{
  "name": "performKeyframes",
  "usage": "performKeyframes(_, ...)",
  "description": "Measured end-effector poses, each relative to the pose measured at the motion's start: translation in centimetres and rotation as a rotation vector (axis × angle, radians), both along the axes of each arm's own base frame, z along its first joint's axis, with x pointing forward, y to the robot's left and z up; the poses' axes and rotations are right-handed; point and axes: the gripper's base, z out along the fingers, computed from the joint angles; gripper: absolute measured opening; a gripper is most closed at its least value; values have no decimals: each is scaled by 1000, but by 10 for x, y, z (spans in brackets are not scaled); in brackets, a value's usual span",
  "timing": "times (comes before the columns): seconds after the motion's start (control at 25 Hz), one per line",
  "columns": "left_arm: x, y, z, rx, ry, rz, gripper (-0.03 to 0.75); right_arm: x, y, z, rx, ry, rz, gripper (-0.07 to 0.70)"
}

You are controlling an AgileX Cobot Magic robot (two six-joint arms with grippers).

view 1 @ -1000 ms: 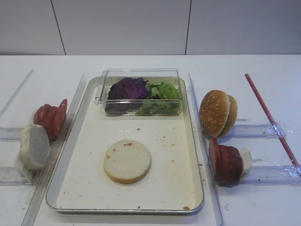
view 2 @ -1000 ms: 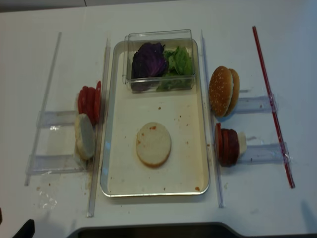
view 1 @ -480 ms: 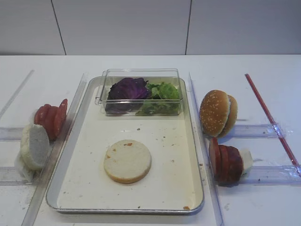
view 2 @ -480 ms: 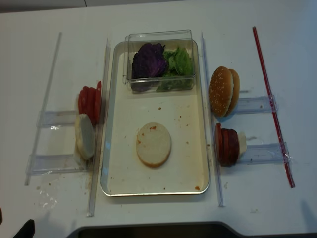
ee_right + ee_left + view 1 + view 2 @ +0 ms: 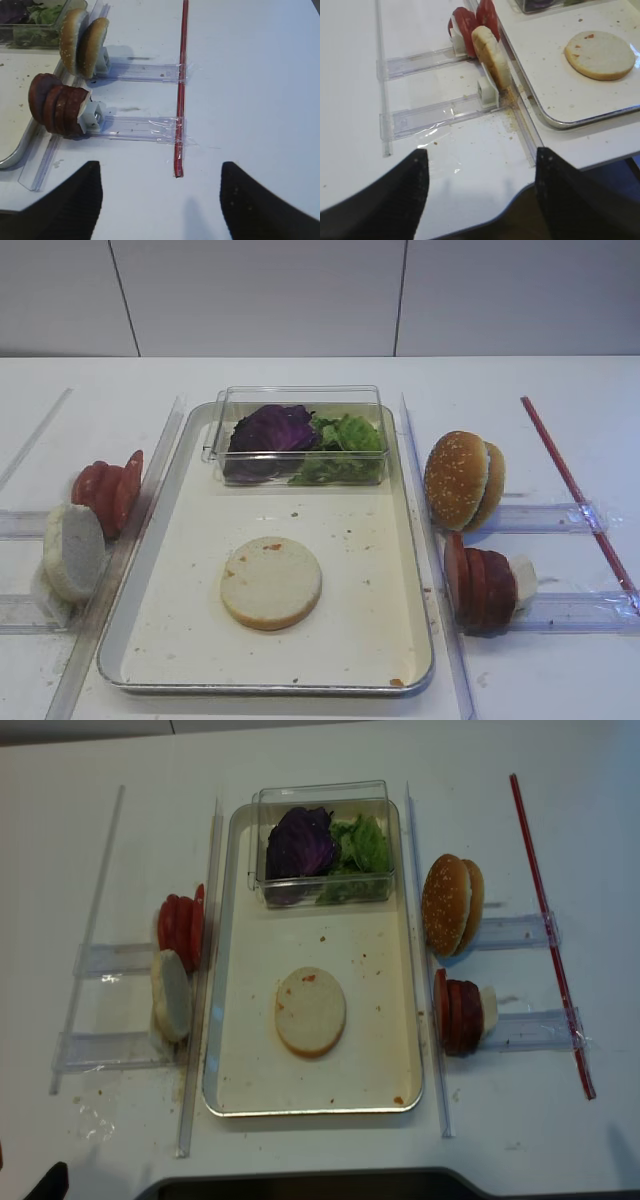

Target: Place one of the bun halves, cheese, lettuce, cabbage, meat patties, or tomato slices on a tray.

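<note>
Bright, even overhead light; shadows are soft and short. The white table point(image 5: 560, 680) washes out pale, and the second overhead view is softer and slightly bluish. Glare glints on the tray point(image 5: 415, 540) rim. Wrist views show blurred, dark fingers point(image 5: 65, 210) close to the lens.

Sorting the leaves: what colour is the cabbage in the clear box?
Dark purple cabbage, beside green lettuce; clearest in the exterior high view.

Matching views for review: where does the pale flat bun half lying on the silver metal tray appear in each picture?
Exterior high: pale flat bun half on the tray floor, lower centre.
Realsense: centre, slightly below the middle.
Left wrist: upper right.
Right wrist: not in view.
Shared landmark: the silver metal tray, its rim visible everywhere.
</note>
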Motion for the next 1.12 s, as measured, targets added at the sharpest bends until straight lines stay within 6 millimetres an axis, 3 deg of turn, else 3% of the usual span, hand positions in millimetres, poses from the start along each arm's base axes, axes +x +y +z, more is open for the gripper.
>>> performKeyframes(0.72,1,4,0,-1,0,63,421,0,0,0,0,0,0,514)
performKeyframes(1.12,0,2,0,-1,0,241,421,0,0,0,0,0,0,514)
